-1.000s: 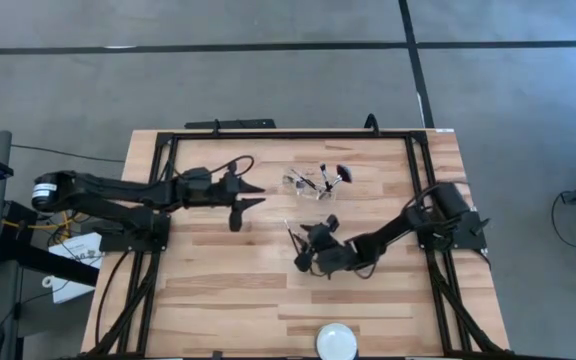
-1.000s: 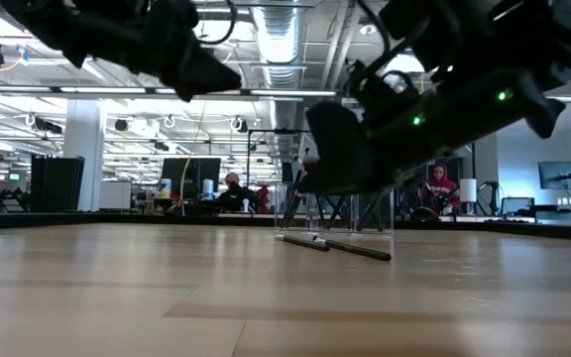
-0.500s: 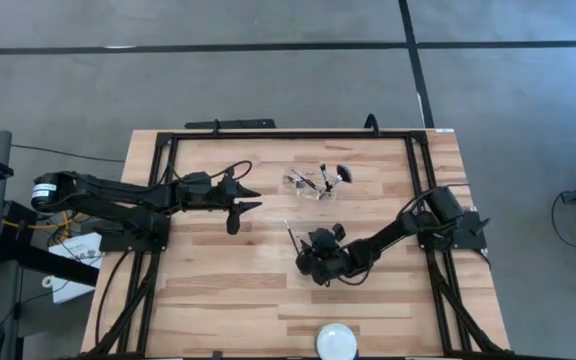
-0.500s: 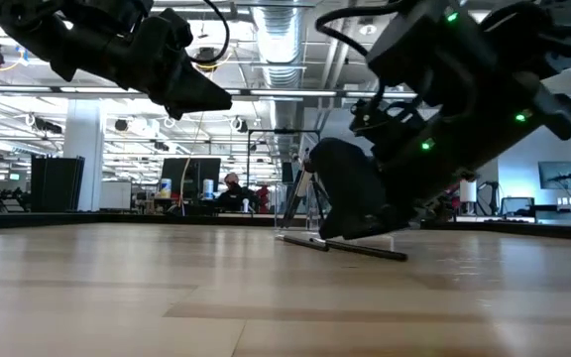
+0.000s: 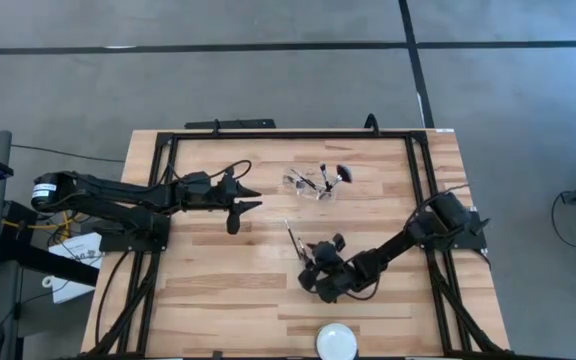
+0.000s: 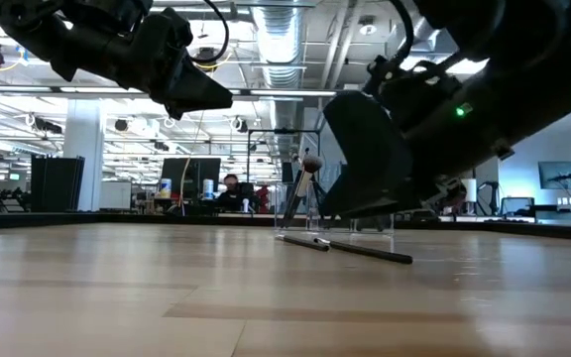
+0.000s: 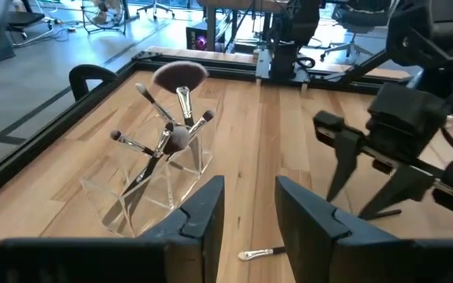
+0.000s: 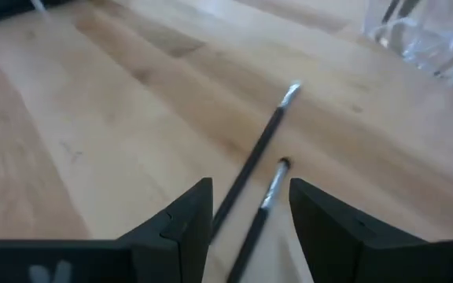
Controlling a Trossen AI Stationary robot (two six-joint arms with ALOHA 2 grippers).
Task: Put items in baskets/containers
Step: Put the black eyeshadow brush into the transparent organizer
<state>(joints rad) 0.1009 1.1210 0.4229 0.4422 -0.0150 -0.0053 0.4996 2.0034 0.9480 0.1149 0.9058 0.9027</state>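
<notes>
Pickup step: right claw point(image 8: 244, 212) hung open, lower centre of the right wrist frame, straddling two loose brushes point(image 8: 259, 157) on the bench point(image 5: 218, 290). Next move probably needs descent, then closing on one. Left claw point(image 7: 246, 206) waited open, frame left in the high view. Left wrist view best showed brushes standing in the container point(image 7: 152, 185); high view did too.

My right hand point(image 5: 315, 275) hangs low over the worktop point(image 5: 218, 290), two brushes point(image 8: 258, 169) lying side by side just ahead of its fingers. Beyond them stands the container point(image 5: 308, 186) with more brushes point(image 7: 167, 130) leaning inside. My left hand point(image 5: 244, 198) hovers beside that container. The disc point(image 5: 336, 342) sits on the near side of my right hand, at the worktop's edge.
</notes>
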